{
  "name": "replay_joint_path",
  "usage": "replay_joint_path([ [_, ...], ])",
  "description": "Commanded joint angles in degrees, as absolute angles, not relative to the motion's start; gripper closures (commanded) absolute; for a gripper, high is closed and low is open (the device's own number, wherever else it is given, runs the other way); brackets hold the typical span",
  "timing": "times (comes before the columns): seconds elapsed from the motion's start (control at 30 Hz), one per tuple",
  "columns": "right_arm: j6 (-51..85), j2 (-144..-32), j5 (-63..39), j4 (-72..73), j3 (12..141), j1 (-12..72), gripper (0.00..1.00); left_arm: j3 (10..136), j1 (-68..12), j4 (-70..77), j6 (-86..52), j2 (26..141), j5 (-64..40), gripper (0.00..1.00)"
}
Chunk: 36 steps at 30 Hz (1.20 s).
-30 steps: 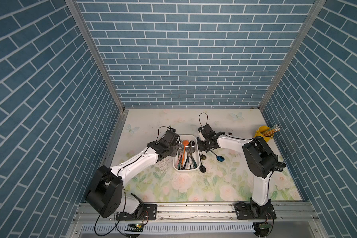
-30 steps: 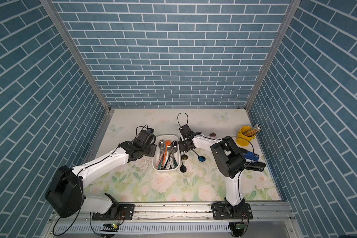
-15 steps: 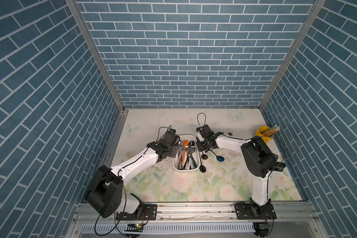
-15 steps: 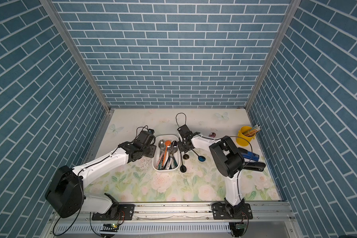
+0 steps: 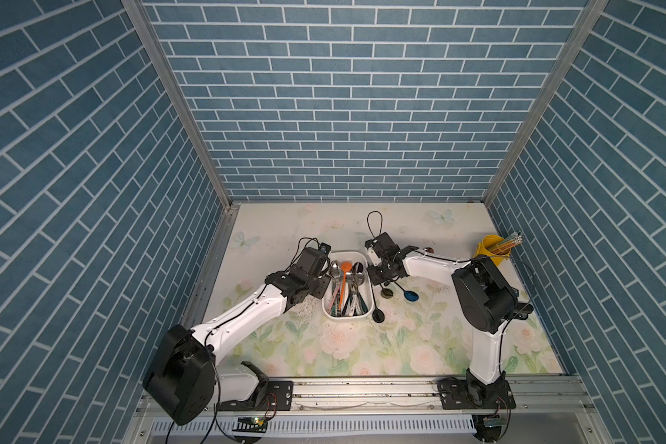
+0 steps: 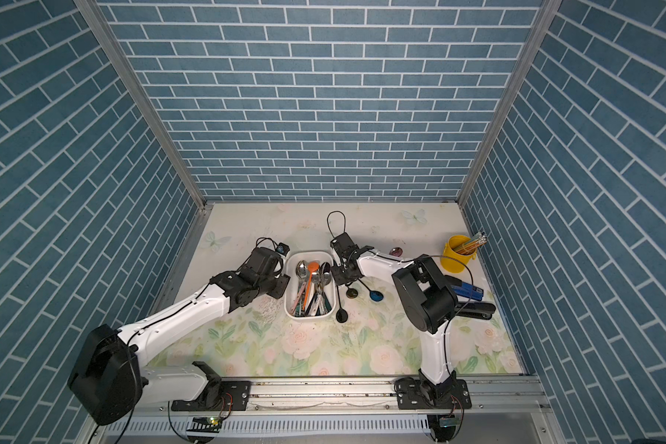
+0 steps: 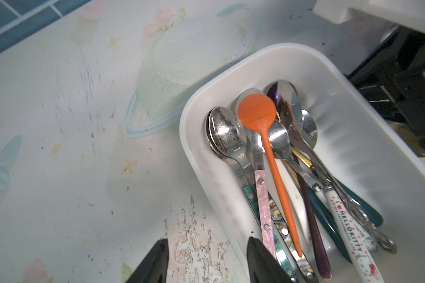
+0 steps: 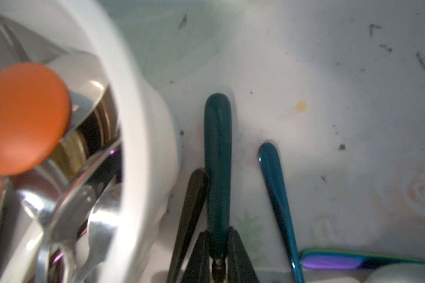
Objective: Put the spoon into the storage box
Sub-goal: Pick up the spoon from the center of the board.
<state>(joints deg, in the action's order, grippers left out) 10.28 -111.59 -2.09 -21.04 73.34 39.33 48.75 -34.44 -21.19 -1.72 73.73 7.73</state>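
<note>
1. Teal plastic first: the right gripper has its fingers clamped on the teal-handled spoon, one pad on each side of the handle down by its brass neck. That spoon is outside the storage box, low over the cloth. I can't tell if it's actually off the surface.
2. Tight against those fingers on the box side is a black handle, squeezed in next to the box wall. On the side away from the box there's a shiny blue handle, and past that an iridescent purple-green handle.
3. The left gripper is about half open and gripping nothing. One finger sits just inside the box's long wall and the other is outside over the cloth, so the wall runs between them.
4. Ahead of the left fingers the box is packed. There's an orange spoon on top, steel spoons, a pink handle, a Hello Kitty handle and a dark purple handle. The bowls all sit at the end farthest from the fingers.
5. Well beyond the right fingers, by the side wall, there's a yellow cup with pencils leaning out. What looks like a blue stapler is near it.
6. The surface is a pale floral cloth, scuffed, with a peeling patch between the left fingers. Blue brick-pattern walls close in three sides, and a metal rail runs along the front.
</note>
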Motion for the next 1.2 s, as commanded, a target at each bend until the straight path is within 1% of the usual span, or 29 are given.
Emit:
replay_joint_path([
  [0.0, 5.54, -105.83, -5.84, -26.10, 73.98, 39.03, 0.94, 46.78, -34.11, -17.41, 5.75, 71.15, 4.72, 0.42],
  [0.1, 4.43, -103.19, -6.11, -28.77, 73.43, 38.38, 0.95, 44.59, -34.49, -14.66, 9.02, 67.79, 4.15, 0.41],
  [0.2, 3.88, -100.14, -9.12, -29.96, 72.58, 37.28, 0.95, 42.26, -36.07, -11.75, 12.31, 64.38, 5.65, 0.40],
  [0.3, 2.68, -98.03, -13.03, -32.07, 72.98, 37.00, 0.96, 38.95, -39.75, -7.92, 17.51, 61.26, 9.56, 0.40],
  [0.4, 1.80, -97.07, -17.32, -35.12, 73.97, 37.00, 0.97, 35.52, -44.33, -2.93, 23.80, 58.88, 16.17, 0.40],
  [0.47, 1.81, -96.57, -17.90, -36.82, 74.07, 37.00, 0.99, 33.94, -46.05, -0.10, 26.95, 58.34, 18.56, 0.40],
  [0.6, 1.76, -95.10, -18.55, -37.55, 72.66, 37.00, 1.00, 32.18, -49.74, 4.86, 32.51, 59.16, 23.58, 0.40],
  [0.73, 2.20, -93.39, -21.76, -37.31, 72.23, 37.48, 1.00, 29.52, -55.25, 12.57, 41.74, 61.84, 29.10, 0.39],
  [0.83, 1.99, -92.65, -24.19, -38.07, 73.00, 38.51, 1.00, 26.94, -58.05, 18.68, 47.88, 64.53, 30.93, 0.37],
  [1.0, 1.07, -92.59, -26.79, -40.83, 74.34, 40.79, 1.00, 25.32, -60.36, 26.13, 52.89, 68.60, 33.83, 0.33],
  [1.07, 0.73, -92.96, -26.89, -42.18, 74.74, 41.70, 1.00, 24.81, -61.14, 27.99, 54.31, 69.42, 34.50, 0.29],
  [1.17, 0.52, -93.34, -27.06, -43.35, 75.36, 43.08, 1.00, 24.32, -62.21, 28.70, 54.94, 69.96, 35.22, 0.28],
])
